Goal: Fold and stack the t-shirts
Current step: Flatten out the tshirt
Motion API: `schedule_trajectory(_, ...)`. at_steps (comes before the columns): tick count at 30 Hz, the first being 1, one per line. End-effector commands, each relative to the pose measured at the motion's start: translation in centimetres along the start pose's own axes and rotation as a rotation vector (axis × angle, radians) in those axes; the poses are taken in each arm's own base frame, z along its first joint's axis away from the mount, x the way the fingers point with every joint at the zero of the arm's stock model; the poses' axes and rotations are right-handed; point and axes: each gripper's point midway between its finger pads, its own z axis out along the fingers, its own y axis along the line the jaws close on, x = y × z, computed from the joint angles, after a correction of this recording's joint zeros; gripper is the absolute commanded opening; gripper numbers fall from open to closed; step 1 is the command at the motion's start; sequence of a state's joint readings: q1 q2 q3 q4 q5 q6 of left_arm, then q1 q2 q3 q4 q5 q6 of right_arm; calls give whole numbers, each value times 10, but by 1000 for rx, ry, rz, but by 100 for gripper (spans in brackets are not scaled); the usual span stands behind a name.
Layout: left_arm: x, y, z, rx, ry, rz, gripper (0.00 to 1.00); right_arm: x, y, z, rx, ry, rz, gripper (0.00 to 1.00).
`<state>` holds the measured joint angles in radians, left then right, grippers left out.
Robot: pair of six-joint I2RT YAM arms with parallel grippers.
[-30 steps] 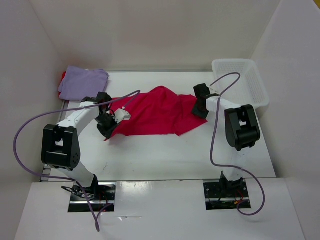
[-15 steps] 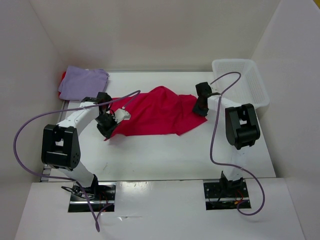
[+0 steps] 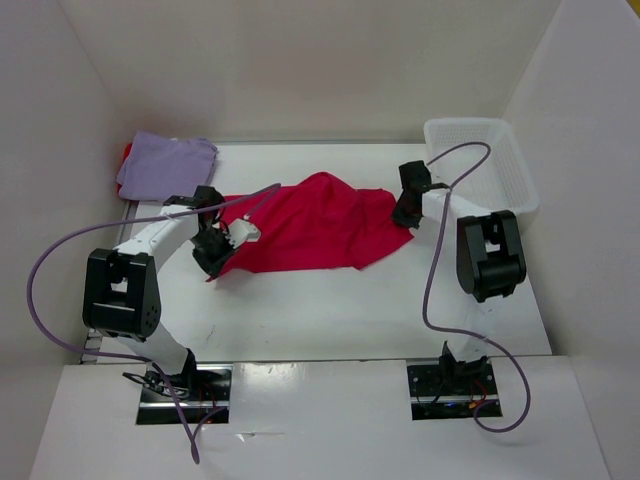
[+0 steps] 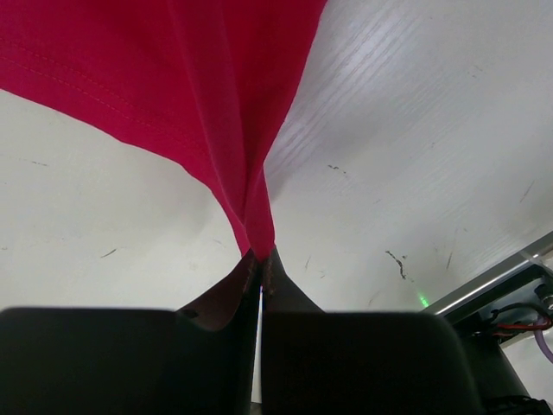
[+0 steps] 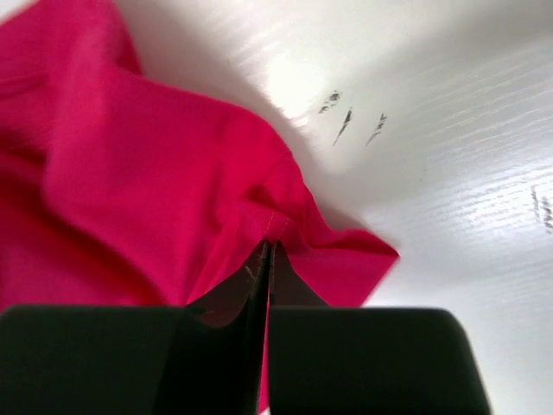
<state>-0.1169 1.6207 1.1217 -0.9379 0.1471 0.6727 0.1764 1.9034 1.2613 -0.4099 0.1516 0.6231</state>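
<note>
Crimson cloth takes up the middle of the bench (image 3: pixel 350 300): the pinkish-red t-shirt (image 3: pixel 310 225) lies spread out and rumpled to the left of the white plastic bin (image 3: pixel 515 190), and its closest edge is near the bin's front corner. The right end effector (image 3: pixel 405 213) is at that bin-side edge and is closed on the fabric. In the right wrist view its two dark fingers (image 5: pixel 173 346) are pressed together, with a small bunch of the hem caught at their tips and a loose corner of cloth sticking out just beside them. The left end effector (image 3: pixel 213 260) is at the opposite end of the shirt, the corner farthest from the bin, and it too is clamped on the cloth. In the left wrist view its fingers meet on a narrow pinch of fabric, which rises from the tips as a taut fold above the scuffed white surface. The shirt lies rumpled on the bench between the two grips. The lavender t-shirt (image 3: pixel 165 165) lies flat as a rough rectangle in the far corner of the bench, well apart from the bin and beyond the crimson shirt from it. A sliver of the bright red t-shirt (image 3: pixel 127 152) shows from under the edge of the lavender one that faces away from the bin.
</note>
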Motion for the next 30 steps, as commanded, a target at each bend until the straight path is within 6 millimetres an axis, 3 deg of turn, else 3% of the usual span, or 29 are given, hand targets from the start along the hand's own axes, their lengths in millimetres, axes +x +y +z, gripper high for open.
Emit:
schedule_trajectory(1,-2,4,-8,-47,-14,-19,0,-49,16,-49,-81,-141,-5,0)
schedule_trajectory(4,-26,29,-23,-142,-73,-53,0,-79,31,-76,-147,-215,-24,0)
schedule_trajectory(6,-44,57,-40,-225,-127,-118,0,-116,46,-107,-224,-295,-18,0)
schedule_trajectory(7,-71,81,-75,-308,-215,-132,0,-143,58,-131,-267,-357,-24,0)
schedule_trajectory(9,-99,117,-110,-389,-313,-185,0,-175,66,-161,-331,-423,-14,0)
schedule_trajectory(10,-113,132,-135,-440,-373,-223,0,-203,82,-198,-395,-509,-21,0)
schedule_trajectory(11,-142,155,-192,-538,-506,-228,0,-216,81,-215,-408,-538,-23,0)
schedule_trajectory(12,-154,164,-224,-589,-578,-239,0,-227,86,-233,-429,-574,-20,0)
schedule_trajectory(13,-160,172,-256,-631,-655,-262,0,-248,91,-269,-474,-653,-20,0)
schedule_trajectory(14,-172,175,-280,-658,-718,-252,0,-254,91,-296,-494,-700,-29,0)
schedule_trajectory(15,-180,174,-347,-764,-849,-226,0,-261,88,-318,-510,-743,-21,0)
schedule_trajectory(16,-183,168,-370,-785,-900,-217,0,-267,85,-343,-520,-797,-23,0)
schedule_trajectory(17,-183,167,-378,-792,-901,-207,0,-266,79,-372,-530,-851,-26,0)
schedule_trajectory(18,-183,155,-416,-850,-979,-184,0,-265,71,-383,-525,-863,-20,0)
schedule_trajectory(22,-162,150,-430,-926,-933,-171,0,-234,40,-402,-480,-868,-23,0)
schedule_trajectory(23,-154,151,-434,-952,-912,-162,0,-224,29,-423,-480,-902,-23,0)
schedule_trajectory(26,-140,134,-453,-999,-917,-134,0,-212,7,-443,-418,-934,-38,0)
schedule_trajectory(27,-135,126,-464,-1020,-928,-118,0,-211,6,-446,-417,-933,-39,0)
schedule_trajectory(29,-129,126,-456,-1015,-879,-122,0,-209,3,-463,-421,-958,-49,0)
schedule_trajectory(30,-126,123,-457,-1019,-874,-114,0,-207,4,-462,-426,-946,-56,0)
